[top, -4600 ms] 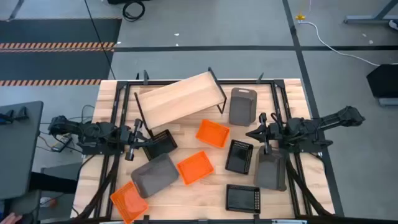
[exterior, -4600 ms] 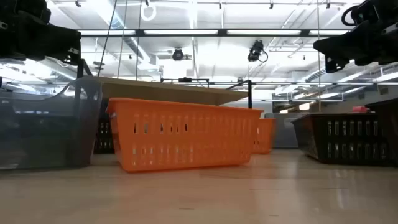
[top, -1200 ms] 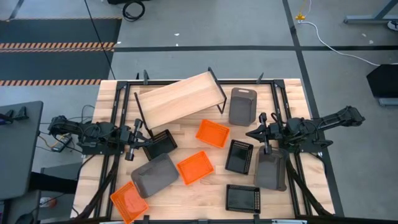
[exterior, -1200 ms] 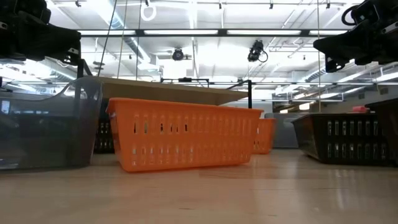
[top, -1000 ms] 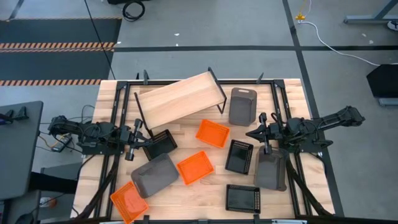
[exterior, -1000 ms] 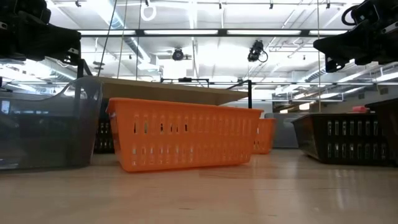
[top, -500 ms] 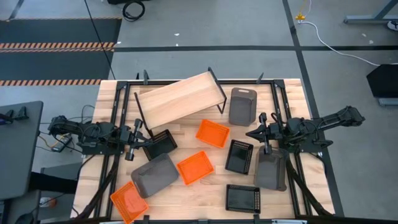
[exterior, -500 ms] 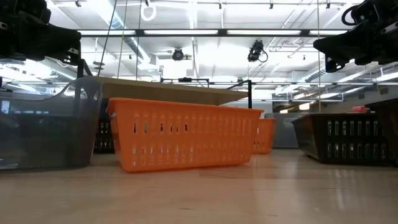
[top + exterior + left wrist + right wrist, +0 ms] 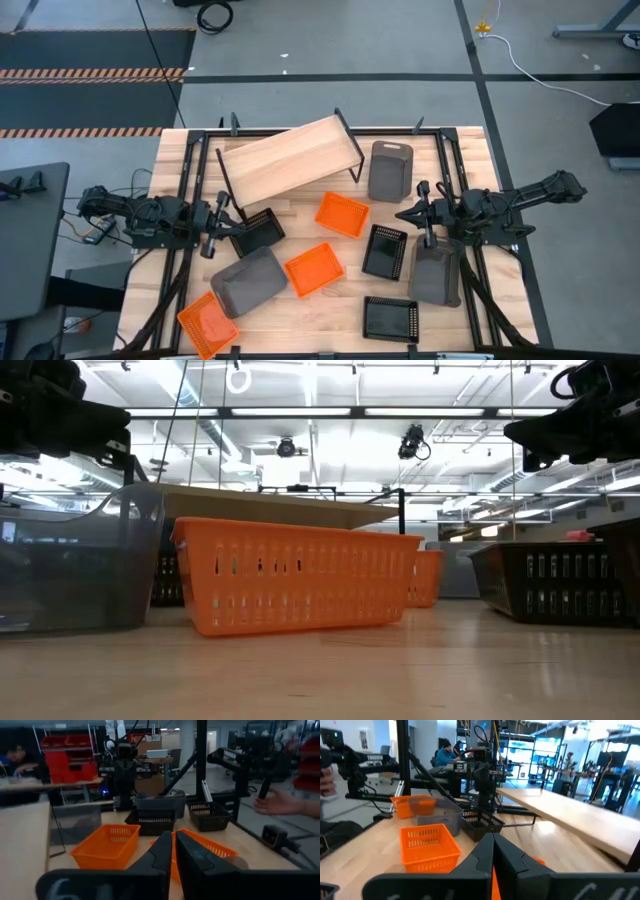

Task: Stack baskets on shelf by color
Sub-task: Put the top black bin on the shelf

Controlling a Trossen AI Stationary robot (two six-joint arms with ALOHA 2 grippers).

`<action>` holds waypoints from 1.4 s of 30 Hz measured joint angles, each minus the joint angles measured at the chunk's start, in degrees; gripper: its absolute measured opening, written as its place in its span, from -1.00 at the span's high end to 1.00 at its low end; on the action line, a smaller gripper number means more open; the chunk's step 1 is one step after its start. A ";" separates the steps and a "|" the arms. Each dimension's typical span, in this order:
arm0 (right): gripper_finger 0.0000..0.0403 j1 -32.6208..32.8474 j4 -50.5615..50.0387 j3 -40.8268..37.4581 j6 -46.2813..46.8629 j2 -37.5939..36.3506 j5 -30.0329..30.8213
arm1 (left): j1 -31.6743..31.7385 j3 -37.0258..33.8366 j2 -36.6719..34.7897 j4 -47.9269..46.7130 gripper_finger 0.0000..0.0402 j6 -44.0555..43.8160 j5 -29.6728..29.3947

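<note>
On the far half of the wooden tabletop [image 9: 300, 320] the shelf [image 9: 290, 160] stands skewed, its pale plank top bare. No readable writing or brand shows on any basket; red storage bins [image 9: 67, 755] fill racks in the room behind. Three orange baskets [image 9: 341, 214] [image 9: 314, 270] [image 9: 208, 321], three black perforated ones [image 9: 258, 231] [image 9: 385, 251] [image 9: 390, 319] and three dark-grey bins [image 9: 390, 170] [image 9: 249, 281] [image 9: 434, 272] lie scattered, unstacked, on the table. At the left edge the left gripper [image 9: 208, 250] hangs beside a black basket, fingers nearly together, gripping nothing. Toward the right the right gripper [image 9: 431, 239] sits over the far end of a grey bin, fingers pressed together and empty. Grey concrete floor with dark tape lines [image 9: 330, 78] and striped matting [image 9: 90, 72] surrounds the table; a person's hand [image 9: 275, 802] shows beyond it.
</note>
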 joint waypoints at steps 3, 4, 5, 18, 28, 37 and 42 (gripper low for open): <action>0.94 -0.01 1.60 0.00 0.06 -0.02 0.00 | 0.00 0.01 0.01 1.29 0.82 -5.54 0.00; 0.94 -0.02 1.80 0.00 0.04 -0.02 0.00 | 0.00 0.00 0.00 2.09 0.82 -6.43 0.00; 0.94 0.00 1.81 0.00 0.03 -0.02 0.00 | 0.00 0.00 0.02 2.94 0.82 -7.20 -0.01; 0.94 -0.02 7.85 0.00 13.13 -0.02 0.00 | 0.00 0.00 0.00 7.54 0.86 -10.53 -0.02; 0.94 -0.26 15.33 0.00 11.41 0.00 -0.03 | 0.00 0.01 0.00 7.91 0.87 -10.47 -0.02; 0.92 -0.64 18.84 0.00 -5.67 -0.01 1.96 | 0.00 0.01 0.00 9.79 0.79 -7.26 -0.64; 0.72 -1.24 16.35 1.66 -10.62 0.00 10.57 | -0.04 0.02 0.02 9.53 0.66 -6.95 -0.75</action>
